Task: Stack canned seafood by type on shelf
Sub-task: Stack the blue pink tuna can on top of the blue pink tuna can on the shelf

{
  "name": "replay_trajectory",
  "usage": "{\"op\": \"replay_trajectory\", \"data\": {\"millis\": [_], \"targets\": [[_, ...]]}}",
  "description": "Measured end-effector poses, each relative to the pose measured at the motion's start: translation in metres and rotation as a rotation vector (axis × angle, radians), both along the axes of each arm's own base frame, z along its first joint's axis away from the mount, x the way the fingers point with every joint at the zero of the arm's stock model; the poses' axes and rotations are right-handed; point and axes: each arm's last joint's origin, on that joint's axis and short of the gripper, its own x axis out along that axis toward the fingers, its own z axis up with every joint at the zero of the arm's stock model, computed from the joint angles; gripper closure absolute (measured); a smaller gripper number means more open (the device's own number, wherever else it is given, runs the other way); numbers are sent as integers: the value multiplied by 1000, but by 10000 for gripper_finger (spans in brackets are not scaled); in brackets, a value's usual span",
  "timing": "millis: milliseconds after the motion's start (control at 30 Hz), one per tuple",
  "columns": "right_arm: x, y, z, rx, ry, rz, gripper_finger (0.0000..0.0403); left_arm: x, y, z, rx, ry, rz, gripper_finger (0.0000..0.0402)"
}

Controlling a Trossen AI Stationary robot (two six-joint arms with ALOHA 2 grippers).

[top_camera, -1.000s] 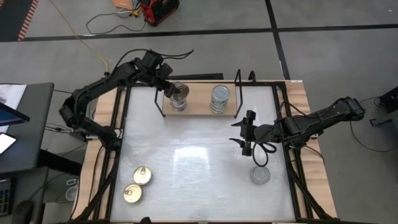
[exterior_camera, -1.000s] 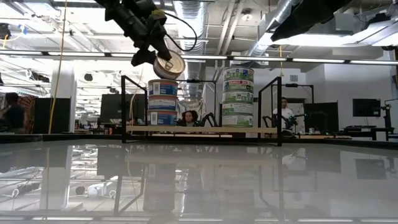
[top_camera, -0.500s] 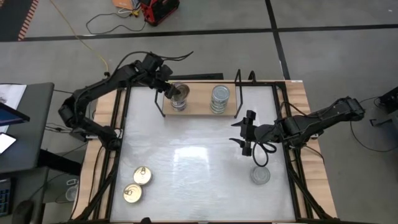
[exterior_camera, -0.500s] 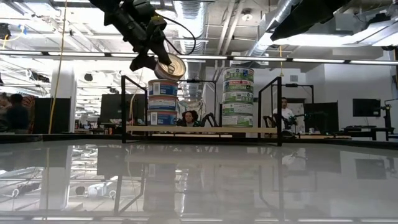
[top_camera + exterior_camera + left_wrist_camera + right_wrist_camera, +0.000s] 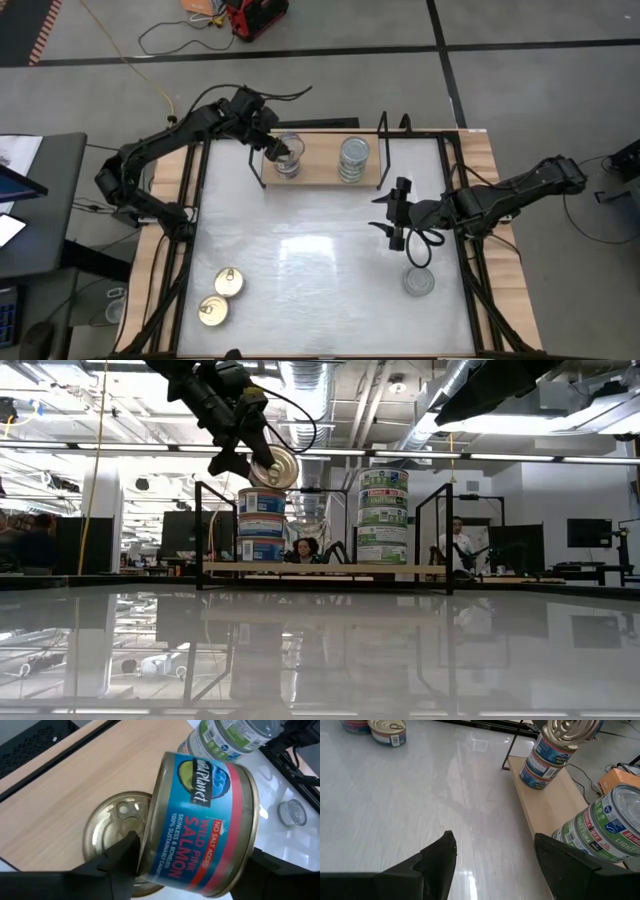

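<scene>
Left claw (image 5: 245,455) over the shelf (image 5: 320,172), grasping a tilted blue salmon tin (image 5: 200,822) just above the blue stack (image 5: 261,523), green stack (image 5: 383,515) beside it, right claw (image 5: 396,214) open above the table (image 5: 310,260), three loose tins in front.

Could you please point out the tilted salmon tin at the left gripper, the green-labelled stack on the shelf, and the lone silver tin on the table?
Salmon tin (image 5: 200,825): left wrist view, blue label.
Green-labelled stack (image 5: 383,518): low view, middle labels.
Lone silver tin (image 5: 419,283): high view, lid.
</scene>
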Motion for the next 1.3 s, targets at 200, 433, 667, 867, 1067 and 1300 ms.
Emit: {"op": "replay_trajectory", "data": {"millis": [200,433,667,867,1067,1300], "targets": [[0,0,0,0,0,0,111,-1,-1,0,-11,5,-1,130],[1,0,1,0,-13,3,111,-2,-2,-2,-30,20,-13,177],[1,0,2,-1,-21,5,111,-9,6,8,-59,-26,-9,222],[2,1,3,-5,-31,10,111,-17,13,11,-174,-122,-61,222],[2,1,3,-6,-32,10,111,-10,18,-4,-282,-118,-98,222],[2,0,3,-7,-30,10,111,-5,19,-11,-273,-89,-110,222]]}}
